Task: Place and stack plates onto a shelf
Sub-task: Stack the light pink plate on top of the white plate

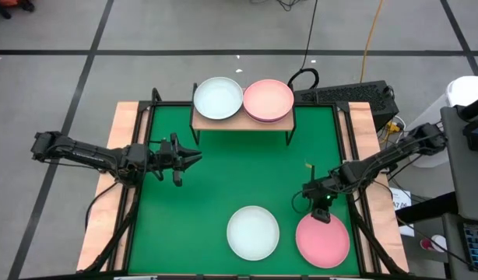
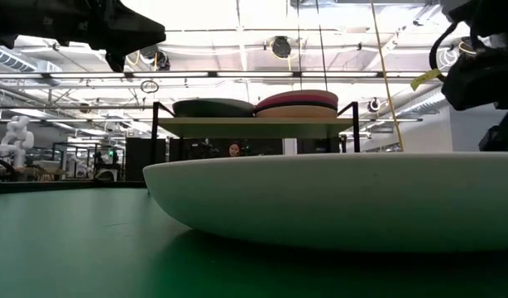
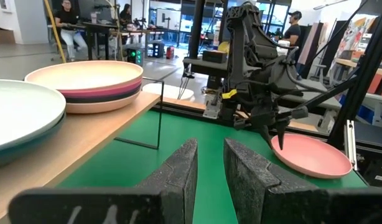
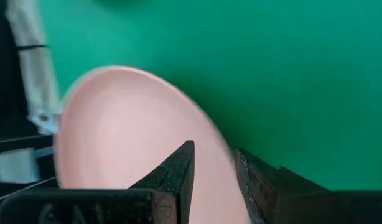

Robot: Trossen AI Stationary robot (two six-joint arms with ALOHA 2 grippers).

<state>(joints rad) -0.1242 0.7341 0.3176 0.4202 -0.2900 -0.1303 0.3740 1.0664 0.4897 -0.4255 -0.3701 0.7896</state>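
The shelf (image 1: 239,124) stands at the table's far edge and carries two stacks of plates. One stack has a mint-white plate on top (image 1: 218,99), the other a pale pink one (image 1: 268,100). Near the front edge a mint-white plate (image 1: 253,232) and a pink plate (image 1: 322,241) lie flat on the green table. My right gripper (image 1: 321,213) is at the pink plate's far edge, part open around its rim. My left gripper (image 1: 197,155) hovers level to the left of the shelf, pointing toward the table's right. A narrow gap shows between its fingers (image 3: 209,146), and nothing is in it. My right gripper has the pink plate's far rim (image 4: 223,155) between its two fingers, one over the plate's hollow side and one outside the rim. The fingers slant down onto it from the far right. The plate's near part (image 1: 325,257) lies on the table.
Wooden side boards (image 1: 122,155) and black rails frame the green top. Open green surface lies between the shelf and the two front plates. Cables, a keyboard (image 1: 344,95) and equipment sit beyond the table's far right corner. People sit in the room behind.
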